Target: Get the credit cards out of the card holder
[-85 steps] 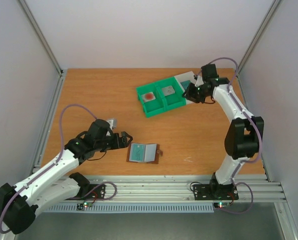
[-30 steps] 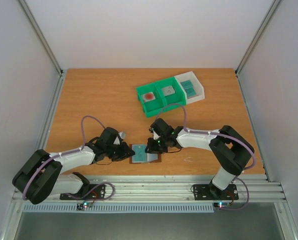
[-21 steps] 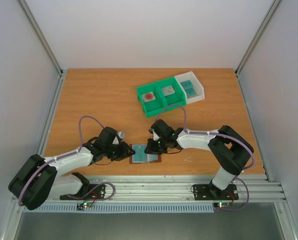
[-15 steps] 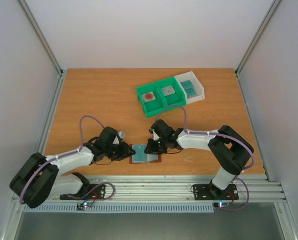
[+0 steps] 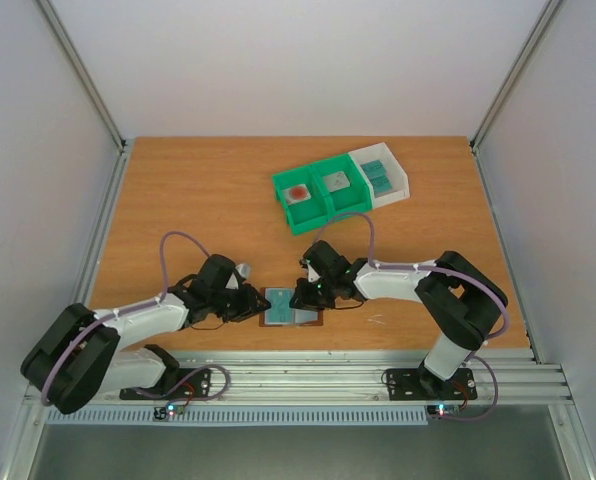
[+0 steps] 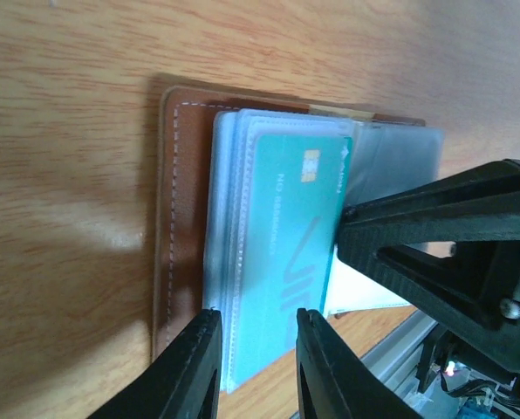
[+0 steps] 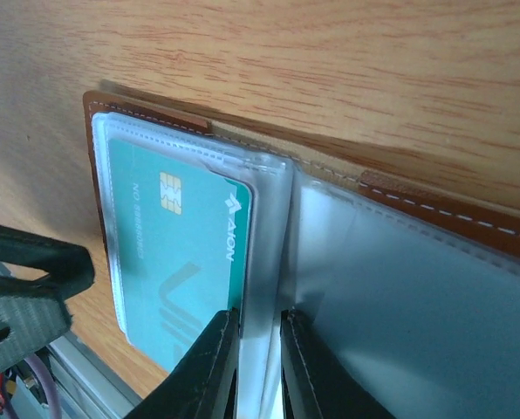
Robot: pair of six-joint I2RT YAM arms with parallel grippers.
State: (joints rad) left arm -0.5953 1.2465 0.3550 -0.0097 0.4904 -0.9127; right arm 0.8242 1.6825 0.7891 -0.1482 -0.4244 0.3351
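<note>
You're looking at a brown wallet [image 6: 180,218] with pale stitching and grey-blue sleeves [image 6: 221,262], a teal card [image 6: 286,236] with a gold chip [image 6: 311,162], and an orange wood-grain table [image 6: 68,87].

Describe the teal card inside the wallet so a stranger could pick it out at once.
On the wooden table, near its front edge, lies an open brown card holder. The card sits in its clear left sleeve: teal with a gold chip, unlike the grey sleeve beside it.
</note>
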